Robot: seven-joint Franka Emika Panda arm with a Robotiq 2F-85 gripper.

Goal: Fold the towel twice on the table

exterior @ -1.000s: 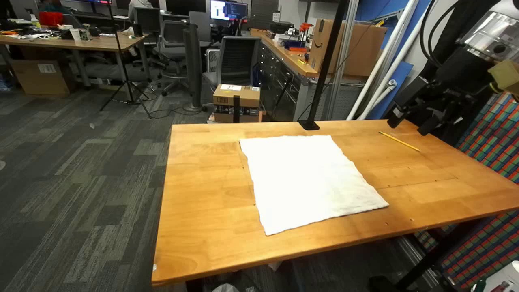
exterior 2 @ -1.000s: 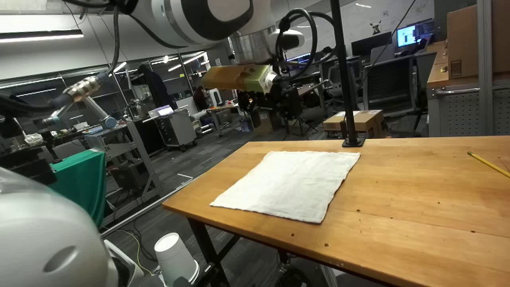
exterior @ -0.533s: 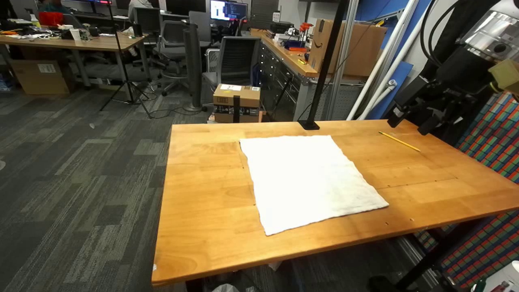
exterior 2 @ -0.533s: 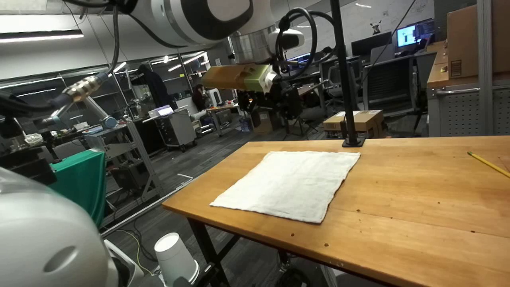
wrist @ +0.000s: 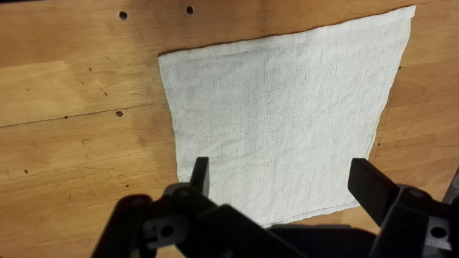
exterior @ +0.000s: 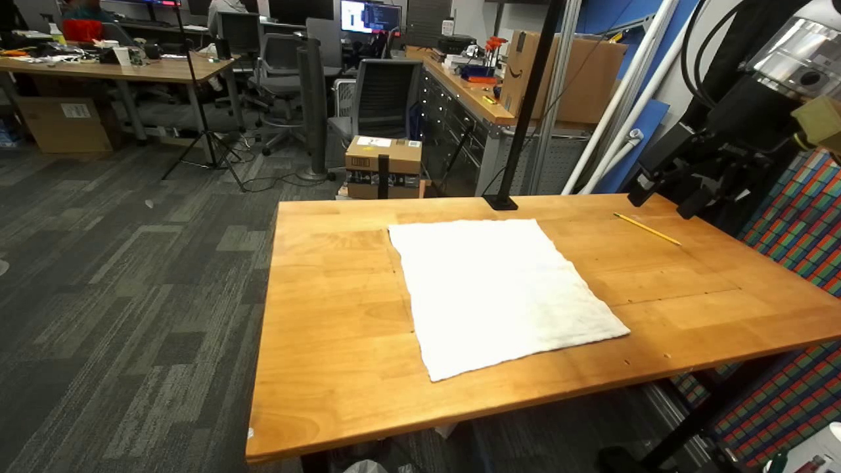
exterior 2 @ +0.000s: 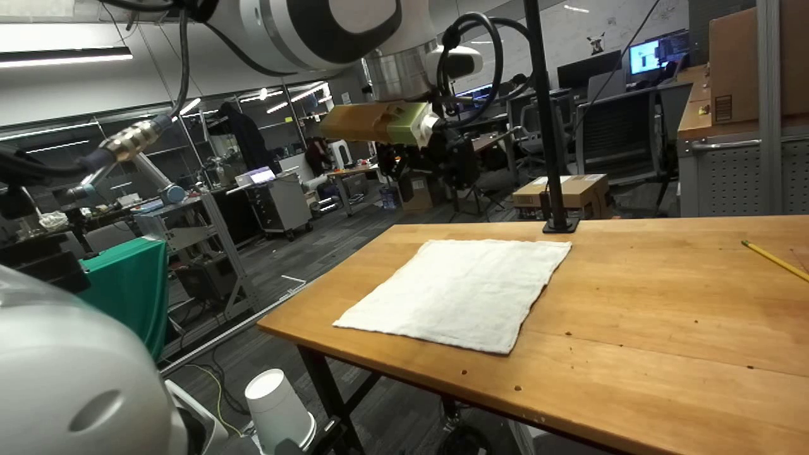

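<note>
A white towel lies flat and spread out, as a single roughly square sheet, on the wooden table. It also shows flat in an exterior view and in the wrist view, where its near left corner is hidden behind the gripper. My gripper is open and empty, raised above the table and apart from the towel. In the wrist view the two fingers of the gripper stand wide apart with the towel seen below between them. The gripper also shows in an exterior view, dark and partly blurred into the background.
A yellow pencil lies on the table to one side of the towel and also shows in an exterior view. A black post is fixed at the table edge, close to a towel corner. A white bin stands below the table.
</note>
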